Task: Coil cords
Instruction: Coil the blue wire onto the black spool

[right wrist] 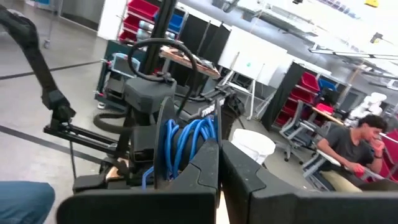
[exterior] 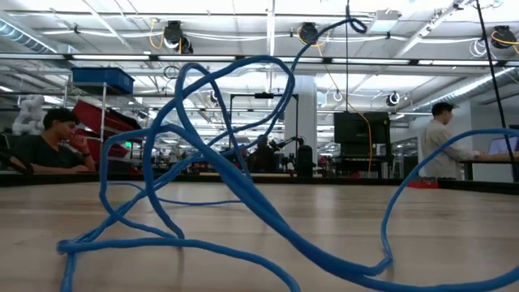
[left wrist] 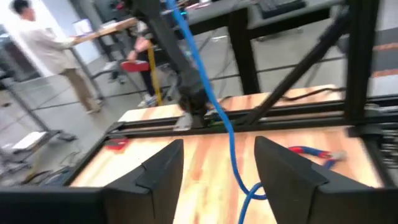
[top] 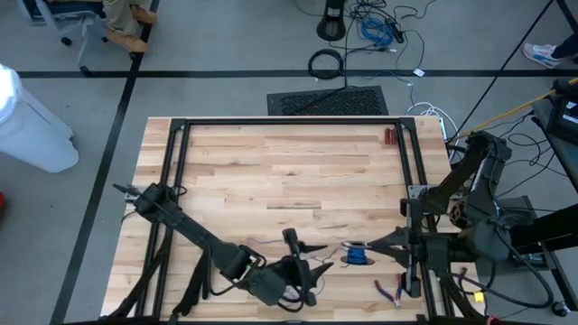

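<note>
**Near table edge: cord wound on a spool between the two grippers**

At the table's (top: 271,171) near edge, the left gripper (left wrist: 217,171) is raised by the front rail, fingers (left wrist: 163,168) spread apart with nothing clamped; a strand of the blue cord (top: 357,255) hangs between them without touching either pad. Just right of it, the cord is wound on a spool held up in the air. Farther right, the right gripper (right wrist: 219,163) points toward the spool, its fingers pressed together, holding it up. Red-handled pliers (top: 391,291) lie near the table's right front corner.
</note>
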